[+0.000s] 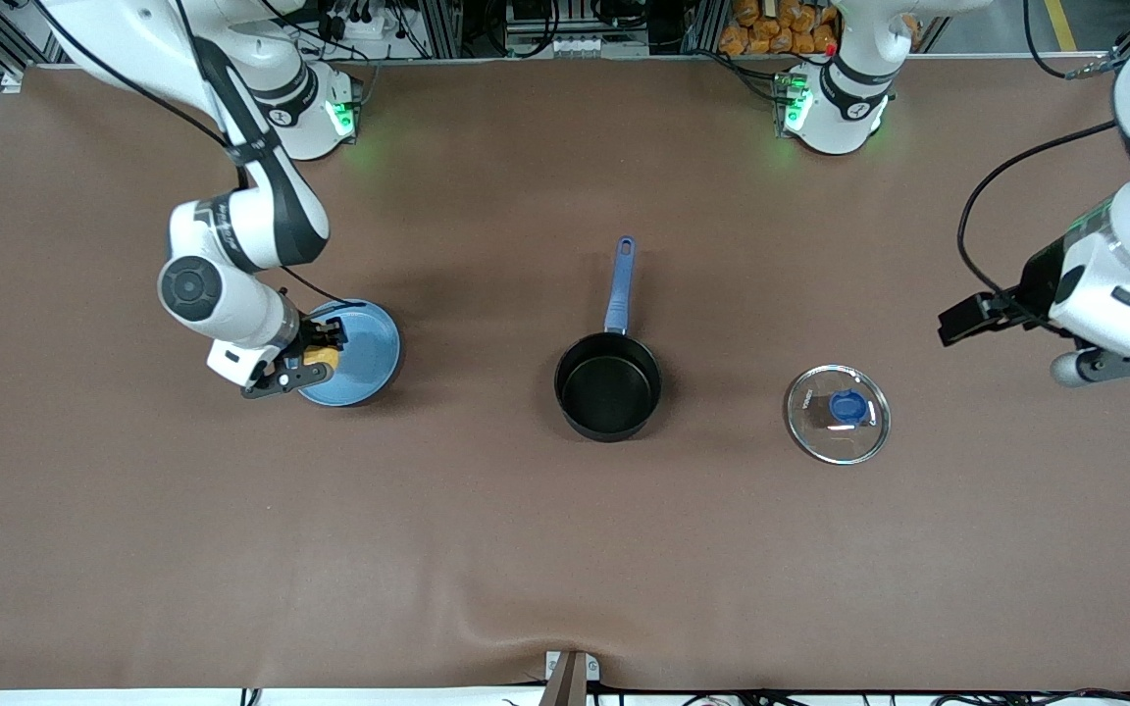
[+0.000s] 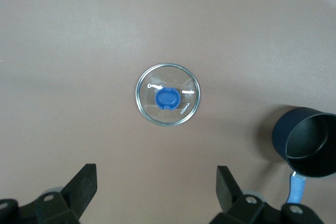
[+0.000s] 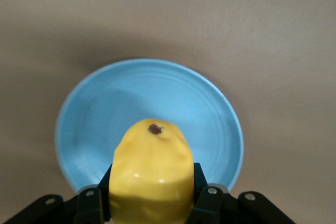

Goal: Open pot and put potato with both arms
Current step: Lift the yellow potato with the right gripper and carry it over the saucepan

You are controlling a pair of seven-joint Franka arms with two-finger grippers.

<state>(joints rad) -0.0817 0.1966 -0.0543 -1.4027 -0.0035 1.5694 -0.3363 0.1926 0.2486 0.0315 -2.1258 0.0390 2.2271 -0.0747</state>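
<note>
The black pot [image 1: 607, 385] stands open mid-table, its blue handle pointing toward the robots' bases. It also shows in the left wrist view [image 2: 310, 142]. Its glass lid [image 1: 838, 413] with a blue knob lies flat on the table beside the pot, toward the left arm's end, and shows in the left wrist view [image 2: 168, 101]. My right gripper [image 1: 322, 355] is shut on the yellow potato [image 3: 152, 171] over the light-blue plate [image 1: 374, 355]. My left gripper [image 1: 1124, 365] is open and empty above the table near the lid, with both fingers [image 2: 84, 184] wide apart.
The light-blue plate [image 3: 157, 93] sits toward the right arm's end of the table. The brown table cover [image 1: 565, 549] stretches around everything. The arm bases stand along the table's edge by the robots.
</note>
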